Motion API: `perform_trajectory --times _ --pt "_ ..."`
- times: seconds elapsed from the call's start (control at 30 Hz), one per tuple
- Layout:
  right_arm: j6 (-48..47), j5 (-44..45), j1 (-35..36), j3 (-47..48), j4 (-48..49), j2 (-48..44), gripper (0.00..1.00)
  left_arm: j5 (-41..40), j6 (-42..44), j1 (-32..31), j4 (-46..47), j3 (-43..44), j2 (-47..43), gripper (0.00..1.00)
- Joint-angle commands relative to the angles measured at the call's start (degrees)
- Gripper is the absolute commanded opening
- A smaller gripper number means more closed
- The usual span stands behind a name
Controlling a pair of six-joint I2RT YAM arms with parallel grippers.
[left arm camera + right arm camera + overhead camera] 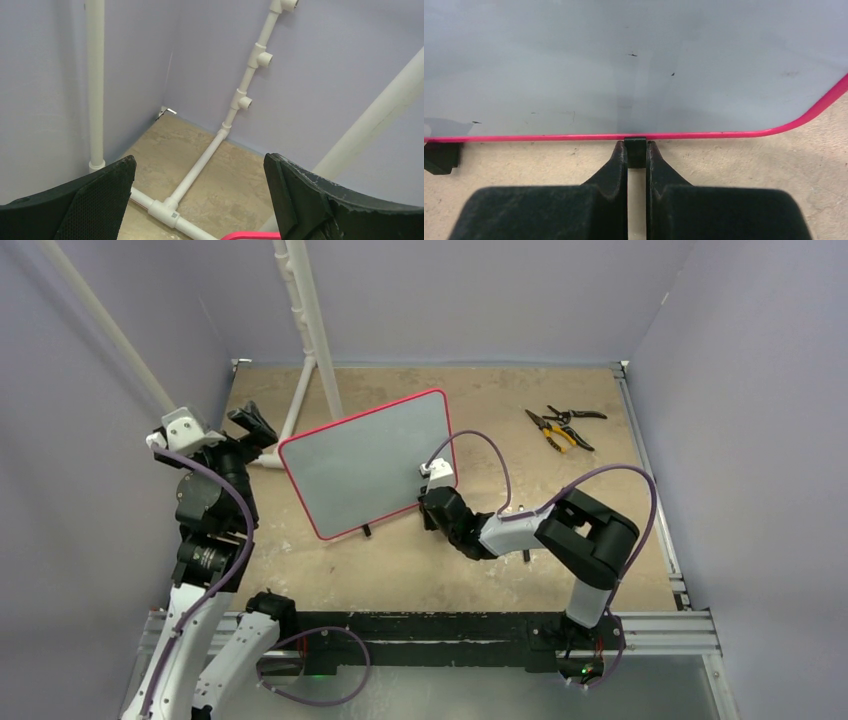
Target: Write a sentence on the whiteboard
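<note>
Right arm (590,540), nearest the bases: jaws fully closed, pinching one small black foot (635,152) under the lower rim of the whiteboard (365,465). The wrist view shows the fingers (616,167) tight on either side of the foot. The second foot (441,156) stands free on the counter (520,390), off to the left in that view.

Whiteboard: stands propped on its feet at mid-counter, left of centre, turned at an angle. The red-pink rim is intact. The face is blank apart from a few dark specks, with no lettering in either view that shows it.

Left arm (205,505), further back at the board's left edge: jaws spread as wide as they go, holding nothing and apart from the board. They point toward the white pipe frame (197,167) in the far corner.

Far right: pliers (562,427) lie on the counter, well apart from the board.

Status (judgement): writing not begun. The grip on the foot looks like positioning or steadying of the board. A marker lies on the counter, partly hidden under the right forearm. Left to do: take up a marker and write the whole sentence.
</note>
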Motion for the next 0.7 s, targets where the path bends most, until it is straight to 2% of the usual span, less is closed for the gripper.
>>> perform_trajectory --times 0.0,0.37,0.6,0.67 --pt "-1.8 7.0 -3.3 -1.7 1.3 -1.4 0.00 1.1 -0.8 0.0 0.8 1.7 1.5 0.99" --pt "-3.7 5.8 -8.3 -2.8 4.5 -1.5 0.01 1.9 0.3 0.0 1.6 0.6 2.8 0.99" --pt "-4.9 4.5 -7.7 -4.3 5.1 -5.1 0.44 0.1 3.1 0.0 6.3 -4.6 3.1 0.99" --pt "-4.6 3.4 -7.3 -5.2 4.7 -7.0 0.53 -0.2 1.9 0.0 4.9 -4.8 3.7 0.99"
